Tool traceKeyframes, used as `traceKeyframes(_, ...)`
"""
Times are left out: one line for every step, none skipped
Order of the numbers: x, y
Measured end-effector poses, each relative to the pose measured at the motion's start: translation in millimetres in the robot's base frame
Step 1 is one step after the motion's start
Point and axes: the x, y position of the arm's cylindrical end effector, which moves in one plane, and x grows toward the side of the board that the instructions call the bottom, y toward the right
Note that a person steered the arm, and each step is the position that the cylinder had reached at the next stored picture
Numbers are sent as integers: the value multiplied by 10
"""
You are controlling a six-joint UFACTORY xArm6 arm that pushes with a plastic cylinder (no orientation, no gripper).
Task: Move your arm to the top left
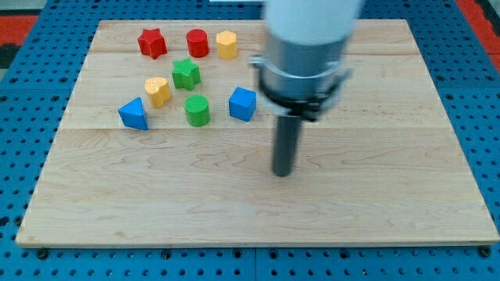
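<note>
My tip (pixel 283 172) rests on the wooden board (pixel 375 211) near its middle, below and to the right of all the blocks. The nearest block is the blue cube (pixel 243 103), up and to the left of the tip. Left of it stand a green cylinder (pixel 198 110), a yellow heart (pixel 158 90) and a blue triangle (pixel 133 114). A green star (pixel 186 73) sits above them. Along the view's top left are a red star (pixel 152 42), a red cylinder (pixel 197 43) and a yellow hexagon (pixel 226 44). The tip touches no block.
The arm's white and grey body (pixel 308 55) hangs over the board's upper middle and hides part of it. A blue pegboard surface (pixel 31 94) surrounds the board.
</note>
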Motion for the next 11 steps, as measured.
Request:
traceKeyframes(-115,-878)
traceKeyframes(-366,-1435)
traceKeyframes(-560,-1948)
traceKeyframes(-745,-2373)
traceKeyframes(-1064,-2679)
traceKeyframes(-1549,-2834)
traceKeyframes(-1988,-2896)
traceKeyframes(-2371,-2896)
traceKeyframes(-2707,-2809)
traceKeyframes(-2832,-2338)
traceKeyframes(-2811,-1736)
